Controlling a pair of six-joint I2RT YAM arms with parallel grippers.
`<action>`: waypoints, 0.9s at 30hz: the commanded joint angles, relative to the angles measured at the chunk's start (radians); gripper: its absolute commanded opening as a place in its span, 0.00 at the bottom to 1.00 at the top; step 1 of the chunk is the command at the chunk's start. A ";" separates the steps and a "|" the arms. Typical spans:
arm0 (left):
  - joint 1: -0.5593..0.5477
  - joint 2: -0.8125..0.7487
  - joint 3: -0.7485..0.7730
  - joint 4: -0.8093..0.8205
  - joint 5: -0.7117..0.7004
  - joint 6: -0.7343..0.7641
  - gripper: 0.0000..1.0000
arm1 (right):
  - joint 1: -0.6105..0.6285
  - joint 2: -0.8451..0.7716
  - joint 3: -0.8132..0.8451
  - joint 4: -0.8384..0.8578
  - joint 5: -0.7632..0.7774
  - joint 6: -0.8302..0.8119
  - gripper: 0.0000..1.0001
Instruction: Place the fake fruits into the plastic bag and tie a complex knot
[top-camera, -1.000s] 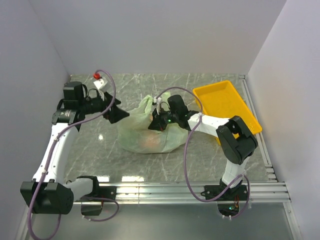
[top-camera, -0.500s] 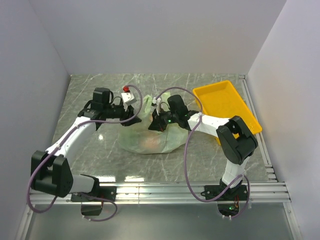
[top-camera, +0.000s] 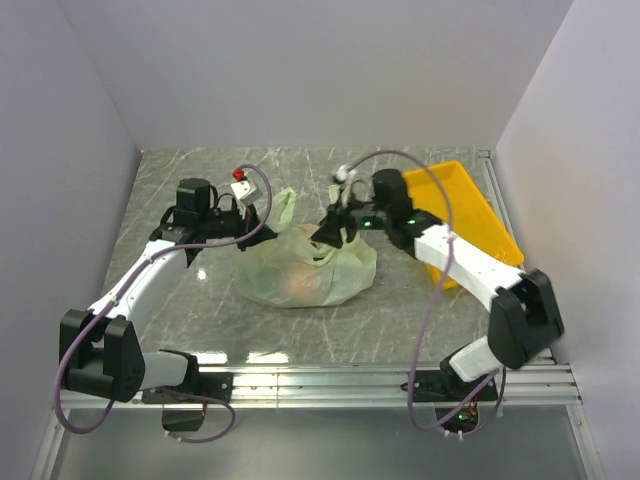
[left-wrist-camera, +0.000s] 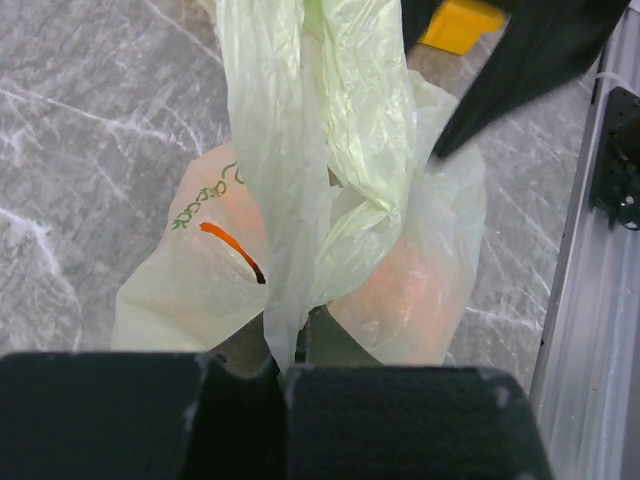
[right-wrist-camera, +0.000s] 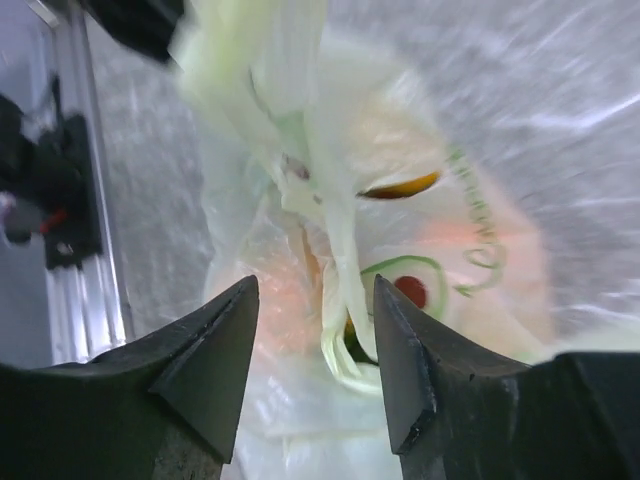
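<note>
Within the last second the left gripper (left-wrist-camera: 288, 368) has closed. It now sits clenched on a handle strip of the pale-green plastic bag (top-camera: 305, 272), which lies mid-table with the fake fruits (left-wrist-camera: 415, 290) glowing orange through its film. The right gripper (right-wrist-camera: 315, 335) has drawn back slightly toward the yellow tray (top-camera: 470, 190). Its jaws stand apart, seemingly astride the other handle (this view is blurred). Filling looks done and no knot shows yet, so tying is probably just starting.
</note>
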 joint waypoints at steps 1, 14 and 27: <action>-0.001 -0.024 0.000 0.018 0.063 -0.009 0.01 | -0.120 -0.132 0.008 -0.020 -0.033 0.100 0.60; -0.001 0.058 0.069 -0.017 0.103 0.022 0.01 | -0.345 0.057 -0.119 0.179 -0.082 0.255 0.67; -0.001 0.078 0.098 -0.065 0.121 0.059 0.01 | -0.291 0.181 -0.148 0.288 -0.135 0.251 0.43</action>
